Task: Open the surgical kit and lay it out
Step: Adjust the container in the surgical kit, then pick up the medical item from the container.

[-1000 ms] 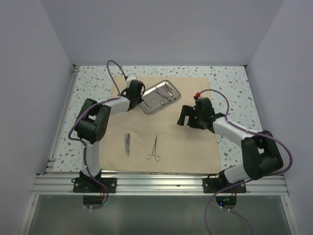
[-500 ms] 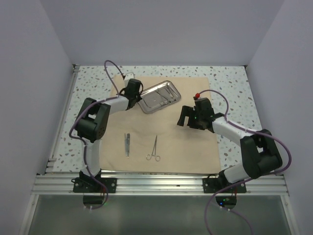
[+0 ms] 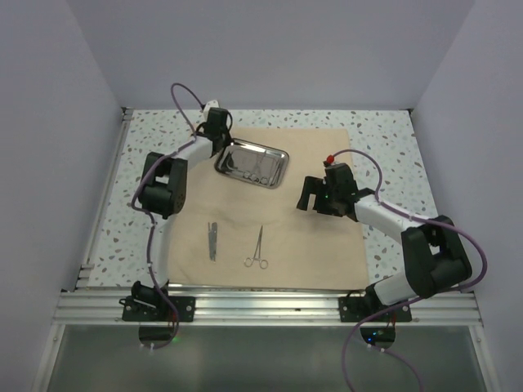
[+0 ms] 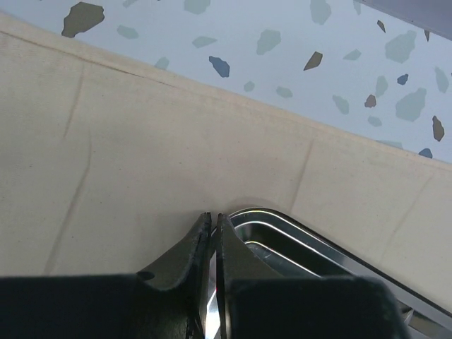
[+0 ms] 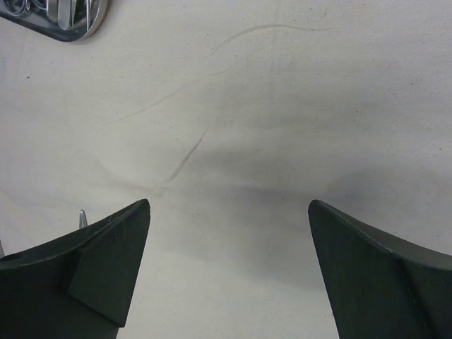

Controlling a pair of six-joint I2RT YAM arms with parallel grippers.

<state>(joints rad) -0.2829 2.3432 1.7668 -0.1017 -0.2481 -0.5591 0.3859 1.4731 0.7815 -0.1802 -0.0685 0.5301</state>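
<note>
The beige cloth wrap point(image 3: 310, 237) lies spread flat on the table. The shiny steel tray point(image 3: 278, 157) sits on its far left part, with a few thin silver instruments point(image 3: 255, 167) inside. My left gripper point(image 3: 222, 149) is shut on the tray's left rim; in the left wrist view the fingertips point(image 4: 212, 216) pinch the rim of the tray point(image 4: 318, 247) over the cloth point(image 4: 141, 155). Two more instruments, one at the left point(image 3: 212, 241) and a pair of forceps point(image 3: 257, 249), lie on the near cloth. My right gripper point(image 3: 304, 196) point(image 5: 229, 205) hovers open over bare cloth point(image 5: 282, 106), right of the tray point(image 5: 60, 18).
The speckled tabletop point(image 3: 384, 139) shows around the cloth, and the left wrist view shows it beyond the cloth's far edge point(image 4: 282, 42). Grey walls close in the left, far and right sides. A metal rail point(image 3: 261, 306) runs along the near edge by the arm bases.
My left gripper has closed on the tray's rim and swung it left, turning it to lie more square with the cloth. The right arm has stayed still.
</note>
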